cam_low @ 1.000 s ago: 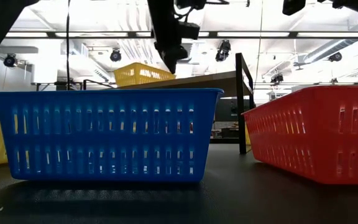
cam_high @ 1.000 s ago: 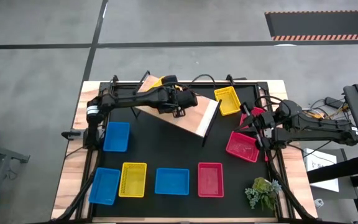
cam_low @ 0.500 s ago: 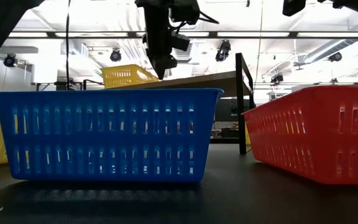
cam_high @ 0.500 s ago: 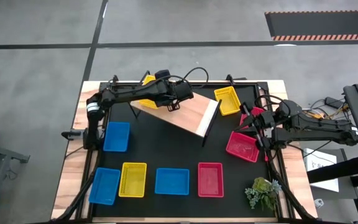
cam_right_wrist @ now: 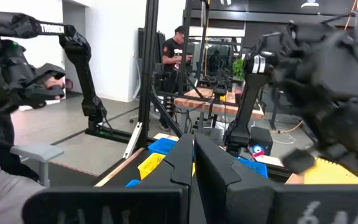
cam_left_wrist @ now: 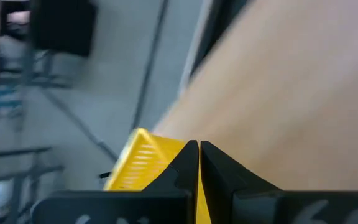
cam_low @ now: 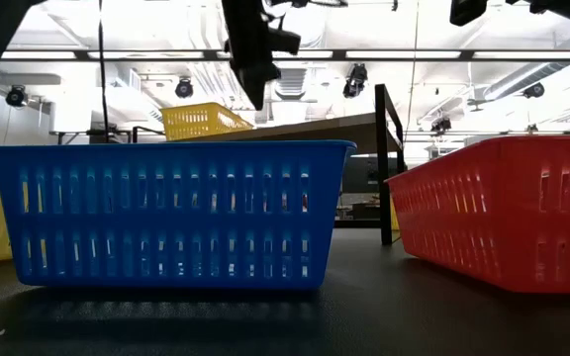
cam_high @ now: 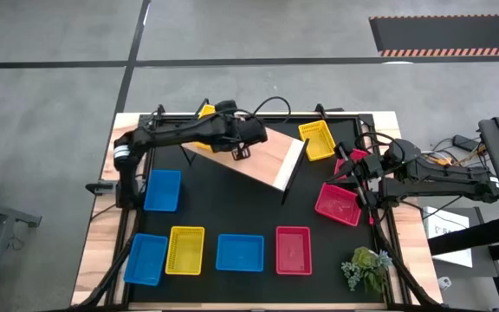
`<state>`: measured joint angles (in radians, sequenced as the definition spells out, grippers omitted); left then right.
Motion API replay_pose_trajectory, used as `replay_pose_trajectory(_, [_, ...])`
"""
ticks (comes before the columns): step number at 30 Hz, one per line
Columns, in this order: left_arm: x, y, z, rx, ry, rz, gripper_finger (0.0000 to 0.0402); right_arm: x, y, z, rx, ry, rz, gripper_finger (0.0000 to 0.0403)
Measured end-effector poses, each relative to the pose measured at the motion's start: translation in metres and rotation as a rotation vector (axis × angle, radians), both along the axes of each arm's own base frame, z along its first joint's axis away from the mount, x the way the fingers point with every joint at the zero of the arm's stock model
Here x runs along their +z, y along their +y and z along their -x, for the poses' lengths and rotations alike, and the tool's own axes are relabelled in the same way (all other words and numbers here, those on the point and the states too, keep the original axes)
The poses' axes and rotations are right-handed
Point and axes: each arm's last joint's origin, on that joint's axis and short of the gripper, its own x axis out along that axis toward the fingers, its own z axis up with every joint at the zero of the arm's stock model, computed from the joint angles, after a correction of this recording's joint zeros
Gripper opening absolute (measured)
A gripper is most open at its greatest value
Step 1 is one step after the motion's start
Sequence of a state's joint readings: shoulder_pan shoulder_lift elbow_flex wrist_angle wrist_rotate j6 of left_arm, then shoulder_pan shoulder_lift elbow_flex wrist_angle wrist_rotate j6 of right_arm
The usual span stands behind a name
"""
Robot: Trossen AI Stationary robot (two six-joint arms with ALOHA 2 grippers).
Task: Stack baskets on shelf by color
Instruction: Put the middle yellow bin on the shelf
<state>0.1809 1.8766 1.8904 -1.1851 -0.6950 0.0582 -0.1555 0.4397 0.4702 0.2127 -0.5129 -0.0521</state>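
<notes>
Left hand [cam_high: 239,152], closed on the rim of a yellow basket, over the shelf [cam_high: 267,159]

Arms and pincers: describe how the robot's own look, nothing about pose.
Both arms are dark, almost black, jointed links with loose black cables looping off them. The left arm has a pale silver band at its elbow. Each ends in a pincer, left pincer and right pincer, with two slim, black, tapered fingers.
</notes>
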Motion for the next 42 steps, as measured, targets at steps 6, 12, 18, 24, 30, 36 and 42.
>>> replay_pose_trajectory(6, [-0.001, -0.015, 0.008, -0.046, 0.043, 0.128, 0.0000, 0.000, 0.000, 0.000, 0.000, 0.000, 0.000, 0.0009])
replay_pose_trajectory(12, [-0.021, -0.013, 0.012, -0.031, 0.138, 0.141, 0.0000, 0.000, 0.000, 0.000, -0.001, 0.000, 0.001, 0.0009])
replay_pose_trajectory(18, [-0.027, -0.013, 0.014, -0.023, 0.161, 0.124, 0.0000, 0.000, 0.000, 0.000, -0.016, -0.001, 0.000, 0.0009])
replay_pose_trajectory(24, [-0.026, -0.011, 0.015, -0.004, 0.176, 0.072, 0.0000, 0.000, -0.001, -0.001, -0.018, 0.001, -0.001, 0.0009])
replay_pose_trajectory(30, [-0.026, -0.010, 0.017, 0.016, 0.185, 0.063, 0.0000, 0.000, -0.001, -0.001, -0.018, 0.000, -0.001, 0.0009])
replay_pose_trajectory(36, [-0.026, -0.011, 0.019, 0.037, 0.194, 0.069, 0.0000, 0.000, -0.001, -0.001, -0.019, 0.000, -0.001, 0.0009])
replay_pose_trajectory(42, [-0.027, -0.011, 0.022, 0.057, 0.212, 0.072, 0.0000, 0.000, -0.001, -0.001, -0.018, 0.000, -0.001, 0.0009])
